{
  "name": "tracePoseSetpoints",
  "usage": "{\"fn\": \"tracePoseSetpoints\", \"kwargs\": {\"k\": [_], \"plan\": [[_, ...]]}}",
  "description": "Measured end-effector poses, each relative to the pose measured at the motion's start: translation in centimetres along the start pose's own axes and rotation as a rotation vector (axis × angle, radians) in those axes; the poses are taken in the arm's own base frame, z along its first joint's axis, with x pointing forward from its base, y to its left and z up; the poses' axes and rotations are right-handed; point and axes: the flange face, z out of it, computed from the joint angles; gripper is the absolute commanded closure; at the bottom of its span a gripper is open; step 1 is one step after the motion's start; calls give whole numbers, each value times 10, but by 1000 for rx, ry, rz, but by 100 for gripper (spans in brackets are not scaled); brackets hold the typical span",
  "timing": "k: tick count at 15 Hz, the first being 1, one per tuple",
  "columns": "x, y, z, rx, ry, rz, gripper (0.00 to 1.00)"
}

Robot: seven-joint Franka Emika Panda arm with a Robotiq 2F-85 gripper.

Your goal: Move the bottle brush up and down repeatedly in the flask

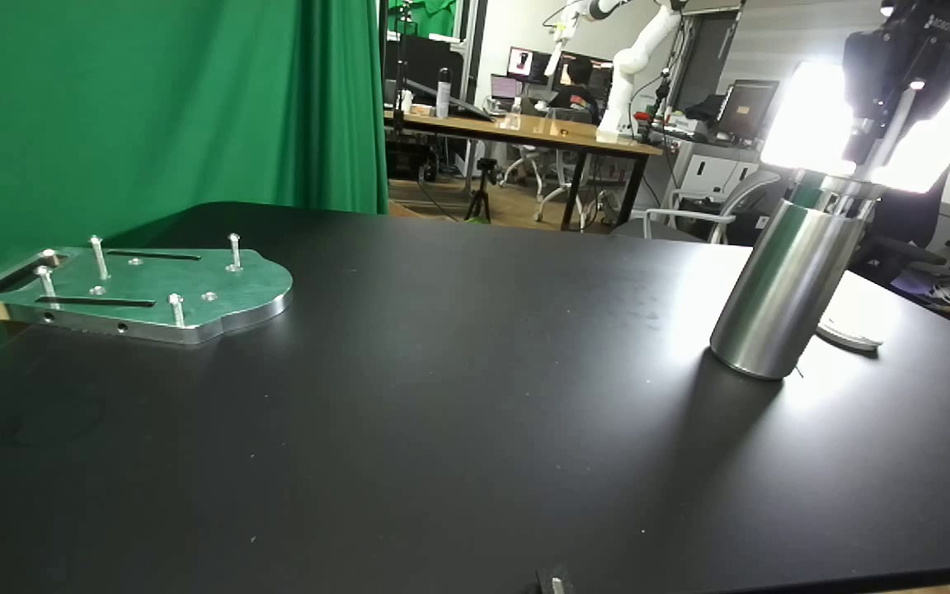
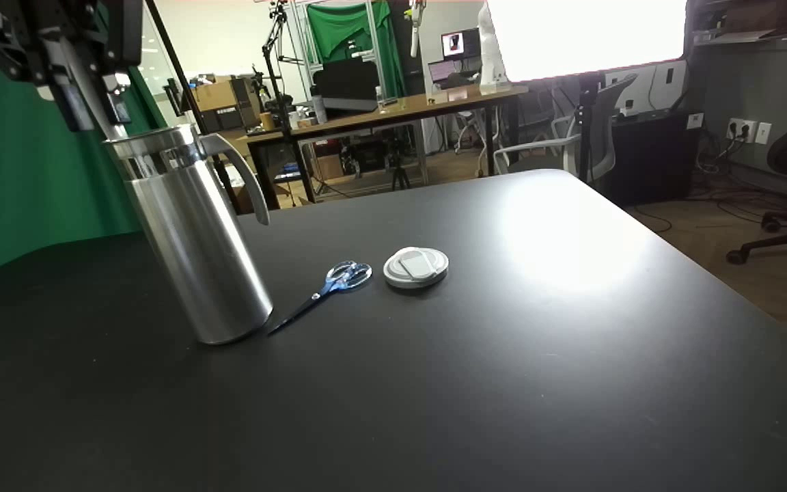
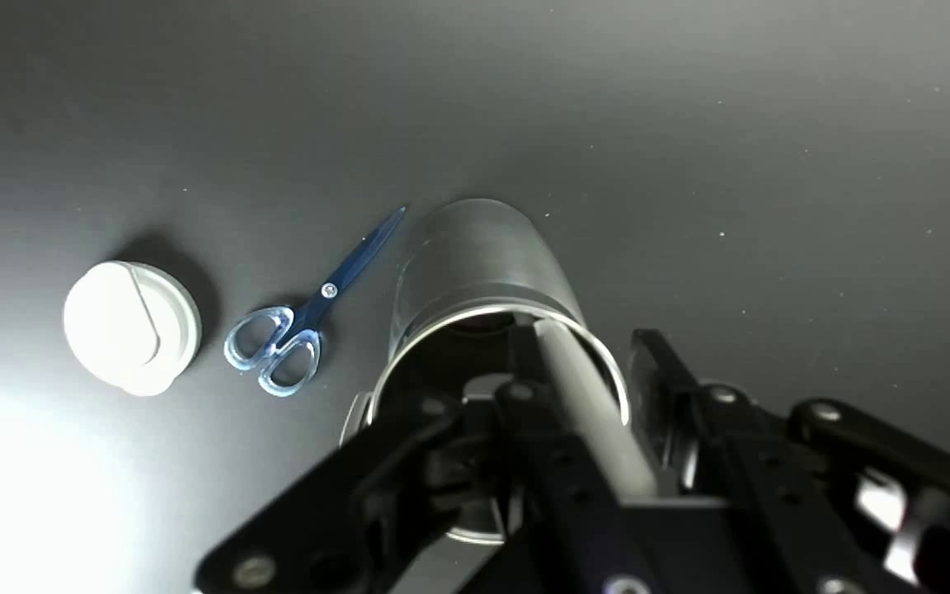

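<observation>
My jaws stand part-way apart, astride the slim, straight, pale-grey handle of what I take to be the bottle brush [image 3: 594,408]. A dark gap shows between it and one of my fingers [image 3: 669,371]; whether it touches the opposite one I cannot tell, and I see no firm hold. The brush runs down into the tall cylindrical flask of brushed silver-grey metal [image 2: 192,236], which stands on the smooth black bench [image 2: 468,396] just below my jaws; any bristles are hidden inside. To the side of my jaws where the flask's curved grey handle [image 2: 248,178] sits lie dark-bladed scissors with clear blue loops [image 3: 329,290] and, past them, a round white lid [image 3: 130,328]. Farther off, on the opposite side, is a flat, green-tinged metal plate with upright pegs [image 1: 145,285].

I judge the step in hand to be grasping the brush. Next I should close on its handle, then lift and lower it along the flask's length, never drawing it clear of the mouth.
</observation>
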Motion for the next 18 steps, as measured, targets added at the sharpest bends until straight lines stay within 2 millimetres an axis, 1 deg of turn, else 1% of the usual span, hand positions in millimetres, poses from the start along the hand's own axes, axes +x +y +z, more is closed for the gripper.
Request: {"fn": "tracePoseSetpoints", "kwargs": {"k": [2,3,6,9,14,16,18], "plan": [[2,1,-4,-2,9,1,100],[3,1,-7,-4,15,1,97],[3,2,-26,-16,54,0,96],[-4,2,-61,-25,98,2,96],[-25,0,-128,-36,161,7,96],[-33,-1,-151,-44,187,7,96],[-40,-2,-168,-52,214,7,96]]}}
